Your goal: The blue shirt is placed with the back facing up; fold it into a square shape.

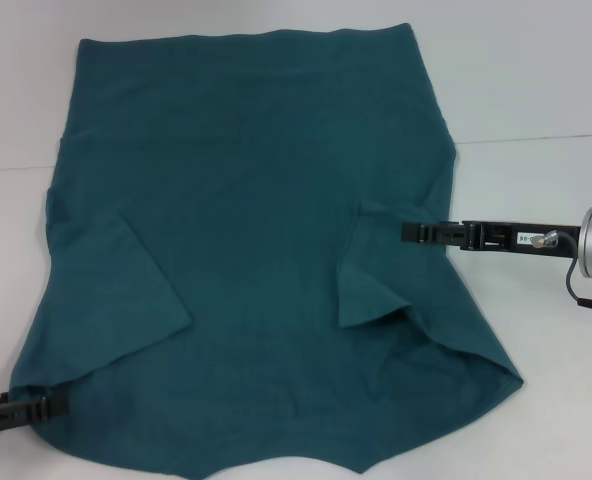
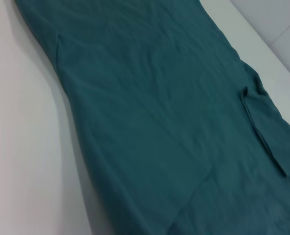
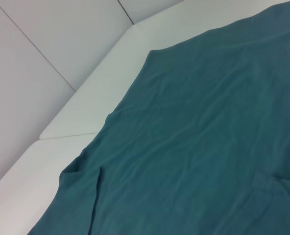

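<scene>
The blue shirt (image 1: 256, 200) lies spread flat on the white table (image 1: 536, 80), with its straight hem at the far side. Both short sleeves are folded inward onto the body, the left sleeve (image 1: 106, 300) and the right sleeve (image 1: 371, 280). My right gripper (image 1: 408, 232) reaches in from the right and lies at the shirt's right edge, with its tip next to the folded right sleeve. My left gripper (image 1: 61, 402) sits at the shirt's near left corner, touching the cloth edge. The shirt fills only part of the left wrist view (image 2: 159, 122) and the right wrist view (image 3: 208, 147).
Bare white table shows left of the shirt (image 1: 16, 250) and right of it (image 1: 536, 330). A seam line crosses the table at the far right (image 1: 536, 138). The table's far edge and corner show in the right wrist view (image 3: 86, 98).
</scene>
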